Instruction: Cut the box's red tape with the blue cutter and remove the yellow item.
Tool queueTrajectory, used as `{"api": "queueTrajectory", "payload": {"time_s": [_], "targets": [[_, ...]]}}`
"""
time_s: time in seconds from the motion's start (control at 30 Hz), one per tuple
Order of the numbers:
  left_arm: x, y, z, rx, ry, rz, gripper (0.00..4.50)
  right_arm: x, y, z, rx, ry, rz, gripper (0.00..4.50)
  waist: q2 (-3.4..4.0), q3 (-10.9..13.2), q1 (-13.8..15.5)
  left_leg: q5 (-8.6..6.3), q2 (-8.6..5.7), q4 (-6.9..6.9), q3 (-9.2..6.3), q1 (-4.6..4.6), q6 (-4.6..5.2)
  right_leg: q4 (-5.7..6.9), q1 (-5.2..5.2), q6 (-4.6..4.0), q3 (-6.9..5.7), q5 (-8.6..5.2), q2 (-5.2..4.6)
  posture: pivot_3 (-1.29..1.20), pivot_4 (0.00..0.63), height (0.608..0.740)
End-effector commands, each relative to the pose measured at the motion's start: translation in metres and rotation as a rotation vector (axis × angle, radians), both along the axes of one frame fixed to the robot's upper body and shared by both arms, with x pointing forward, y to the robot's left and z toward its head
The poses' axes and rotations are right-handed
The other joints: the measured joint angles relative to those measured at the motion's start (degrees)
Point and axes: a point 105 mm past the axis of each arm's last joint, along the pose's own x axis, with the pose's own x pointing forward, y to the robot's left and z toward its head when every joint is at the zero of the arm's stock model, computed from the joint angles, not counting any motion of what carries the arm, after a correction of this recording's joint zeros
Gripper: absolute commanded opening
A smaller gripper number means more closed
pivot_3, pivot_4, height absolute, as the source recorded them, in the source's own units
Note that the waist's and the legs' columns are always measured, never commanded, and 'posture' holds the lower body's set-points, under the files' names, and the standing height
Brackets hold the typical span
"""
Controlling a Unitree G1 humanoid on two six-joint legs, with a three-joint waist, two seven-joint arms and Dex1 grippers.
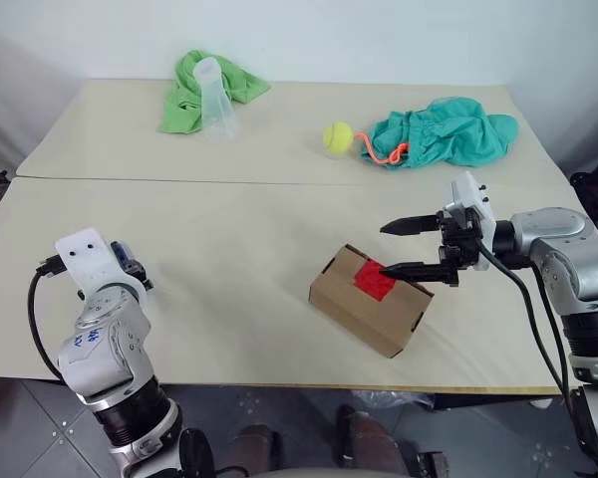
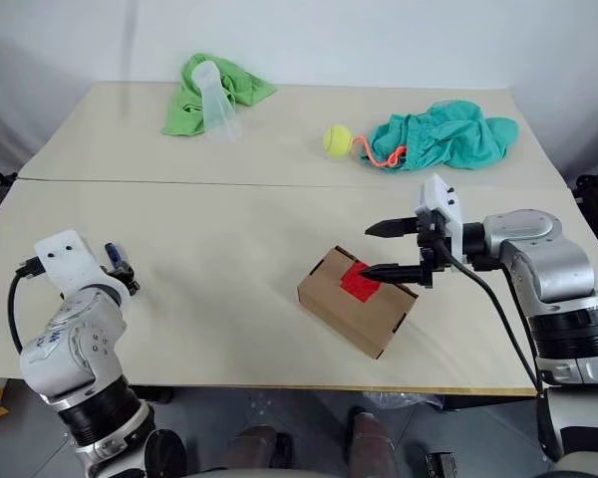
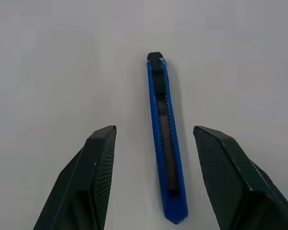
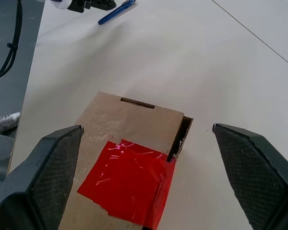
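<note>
The brown box (image 1: 364,309) lies on the near table, right of centre, its flaps closed under the red tape (image 1: 373,280). My right gripper (image 1: 383,249) hovers open just over the box's right end, with one finger above the tape (image 4: 127,184) and the other higher up. At the near left, the blue cutter (image 3: 165,139) lies flat on the table. My left gripper (image 3: 154,129) is open around it, with a gap on each side between the fingers (image 3: 93,163) and the cutter. The yellow item is in view.
On the far table there are a tennis ball (image 1: 338,137), a teal cloth (image 1: 448,131) with an orange-pink cord (image 1: 379,154), and a green cloth (image 1: 194,90) under a tipped clear cup (image 1: 216,100). A seam (image 1: 279,182) joins the two tables.
</note>
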Motion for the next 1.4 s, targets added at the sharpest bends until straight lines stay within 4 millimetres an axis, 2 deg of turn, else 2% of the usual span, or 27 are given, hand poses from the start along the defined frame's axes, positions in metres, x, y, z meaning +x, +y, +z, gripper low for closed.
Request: {"api": "queueTrajectory", "payload": {"time_s": [0.03,0.4,0.67,0.87,0.93,1.07,1.13,1.27,1.4], "targets": [[-0.001,0.0,0.003,-0.003,-0.006,0.01,2.67,-0.005,0.002,0.012,0.019,-0.049,0.02,4.5,0.0,0.0,0.0,0.0,0.0,0.0,0.0,0.0,0.0,0.0,0.0,0.0,0.0,0.0,0.0,0.0,0.15,0.74],[-0.011,0.007,-0.012,-0.02,0.076,0.059,2.67,-0.003,0.003,0.012,0.015,-0.053,0.013,4.5,0.0,0.0,0.0,0.0,0.01,0.0,0.0,0.0,-0.01,0.01,0.0,0.0,0.0,0.0,0.01,0.0,0.15,0.74],[-0.002,-0.006,-0.024,-0.1,0.091,-0.006,2.67,-0.004,0.007,0.016,0.014,-0.069,0.023,4.5,0.0,0.0,0.1,0.0,0.0,0.01,0.0,0.01,-0.01,0.02,0.0,0.0,0.0,0.0,-0.01,0.0,0.15,0.74],[0.002,-0.007,-0.029,-0.124,0.105,-0.02,2.67,-0.004,0.006,0.016,0.011,-0.074,0.017,4.5,0.01,0.0,0.2,0.02,-0.01,0.03,0.0,0.05,-0.04,0.11,0.02,0.0,0.0,0.0,-0.03,0.0,0.15,0.74],[0.002,-0.006,-0.031,-0.131,0.116,-0.03,2.32,-0.004,0.006,0.016,0.011,-0.074,0.013,4.5,0.02,0.0,0.2,0.04,-0.01,0.03,0.0,0.07,-0.07,0.15,0.02,-0.01,0.0,0.0,-0.03,0.0,0.15,0.74],[0.001,-0.003,-0.034,-0.13,0.137,-0.029,1.26,-0.004,0.005,0.016,0.009,-0.076,0.008,4.5,0.03,0.0,0.1,0.08,-0.01,0.03,0.01,0.15,-0.12,0.28,0.02,-0.05,0.02,-0.02,-0.03,0.0,0.15,0.74],[0.001,-0.002,-0.036,-0.128,0.15,-0.025,1.26,-0.003,0.004,0.016,0.007,-0.076,0.005,4.5,0.03,0.0,0.1,0.09,-0.01,0.03,0.01,0.18,-0.13,0.35,0.02,-0.08,0.03,-0.04,-0.03,0.0,0.15,0.74],[-0.001,0.0,-0.036,-0.119,0.162,-0.013,0.41,-0.003,0.004,0.017,0.006,-0.077,0.001,4.5,0.03,0.0,0.0,0.1,-0.01,0.03,0.01,0.21,-0.16,0.41,0.02,-0.11,0.04,-0.06,-0.03,0.0,0.15,0.74],[-0.002,0.001,-0.036,-0.109,0.172,-0.022,0.39,-0.003,0.003,0.018,0.003,-0.083,-0.006,4.5,0.03,0.0,0.0,0.1,0.0,0.03,0.01,0.21,-0.16,0.42,0.02,-0.12,0.04,-0.06,-0.03,0.0,0.15,0.74]]}}
